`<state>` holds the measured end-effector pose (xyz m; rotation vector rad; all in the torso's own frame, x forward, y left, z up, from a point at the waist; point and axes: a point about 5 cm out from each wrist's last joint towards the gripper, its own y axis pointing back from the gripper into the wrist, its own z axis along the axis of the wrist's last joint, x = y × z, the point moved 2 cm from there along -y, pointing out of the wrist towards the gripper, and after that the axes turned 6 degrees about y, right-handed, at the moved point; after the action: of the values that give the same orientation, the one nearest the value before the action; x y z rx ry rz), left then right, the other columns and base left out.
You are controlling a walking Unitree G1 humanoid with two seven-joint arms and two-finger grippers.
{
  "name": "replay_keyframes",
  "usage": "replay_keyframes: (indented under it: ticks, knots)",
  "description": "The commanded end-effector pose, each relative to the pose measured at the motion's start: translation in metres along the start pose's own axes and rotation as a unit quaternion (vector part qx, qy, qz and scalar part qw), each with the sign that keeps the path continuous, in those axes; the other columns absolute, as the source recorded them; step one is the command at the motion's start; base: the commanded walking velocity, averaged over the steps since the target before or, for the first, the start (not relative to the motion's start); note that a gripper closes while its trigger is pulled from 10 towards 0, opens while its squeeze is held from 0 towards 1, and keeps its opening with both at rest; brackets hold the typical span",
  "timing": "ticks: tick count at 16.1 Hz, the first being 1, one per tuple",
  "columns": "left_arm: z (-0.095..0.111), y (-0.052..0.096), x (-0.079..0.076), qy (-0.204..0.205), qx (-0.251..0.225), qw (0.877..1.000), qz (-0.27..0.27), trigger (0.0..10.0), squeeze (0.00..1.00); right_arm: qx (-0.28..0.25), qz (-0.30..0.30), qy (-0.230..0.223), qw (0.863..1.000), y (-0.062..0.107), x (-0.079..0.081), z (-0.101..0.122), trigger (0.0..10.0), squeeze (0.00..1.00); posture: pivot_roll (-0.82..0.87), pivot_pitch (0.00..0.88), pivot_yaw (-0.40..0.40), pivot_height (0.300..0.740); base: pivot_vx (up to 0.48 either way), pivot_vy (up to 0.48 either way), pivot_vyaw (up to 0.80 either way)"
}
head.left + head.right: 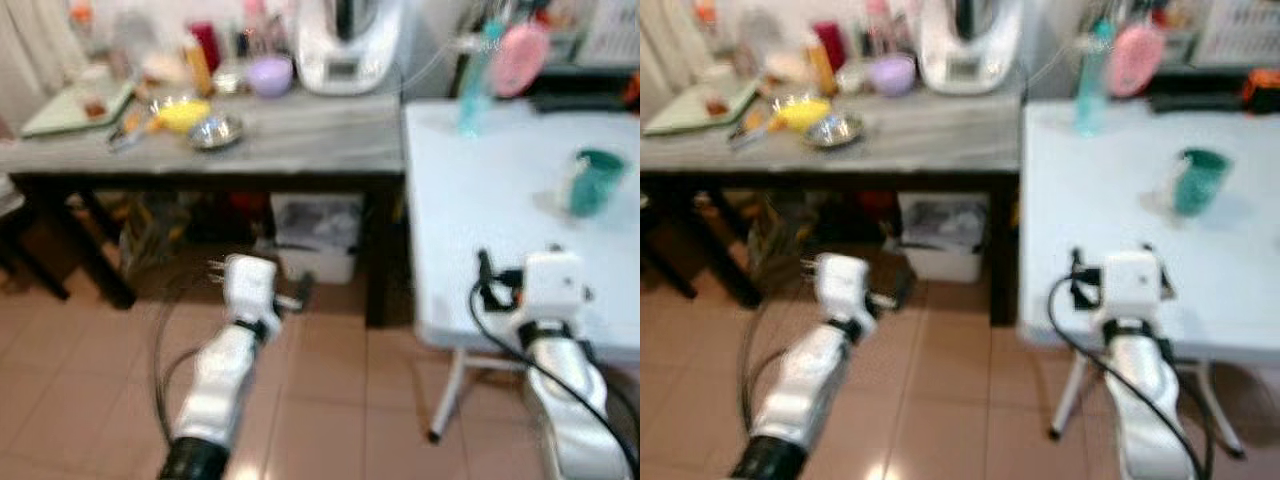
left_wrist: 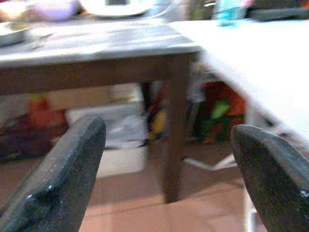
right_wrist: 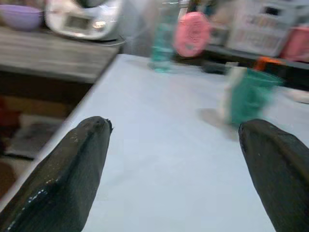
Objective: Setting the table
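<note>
right tool [image 3: 174, 159] open, over white worktop [image 1: 470, 200] edge | teal cup [image 1: 597, 182] further in on worktop | left tool [image 2: 169, 164] open, beside worktop

Soft, even indoor light fills the room, brightest on the white table [image 1: 480, 200], which looks washed out and pale blue. Motion blur smears every view. Deep shadow lies under the grey table [image 1: 300, 140]. A faint glare spot marks the floor tiles [image 1: 875, 470].
</note>
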<state>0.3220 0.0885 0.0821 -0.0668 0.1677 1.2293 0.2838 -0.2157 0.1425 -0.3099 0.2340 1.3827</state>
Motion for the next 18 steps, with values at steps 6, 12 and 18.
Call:
replay_keyframes:
  ticks: [6,12,18]
  knots:
    - [0.003,0.0008,0.0108,-0.012,-0.004,1.0,0.013,10.0,0.0,-0.013,0.014,-0.008,1.0,-0.002,0.0097,0.0067,10.0,0.0,-0.2,0.0,0.08,0.74,0.0,-0.321,0.0]
    - [0.0029,0.0008,0.0107,-0.014,-0.003,1.0,0.012,10.0,0.0,-0.016,0.016,-0.01,1.0,-0.0033,0.0128,0.0078,10.0,0.0,-0.19,0.0,0.083,0.74,0.0,-0.321,0.0]
    - [0.0028,-0.0003,0.0098,-0.015,-0.003,1.0,0.01,10.0,0.0,-0.019,0.016,-0.01,1.0,-0.005,0.0137,0.0096,10.0,0.0,-0.2,0.0,0.081,0.74,0.0,-0.322,0.0]
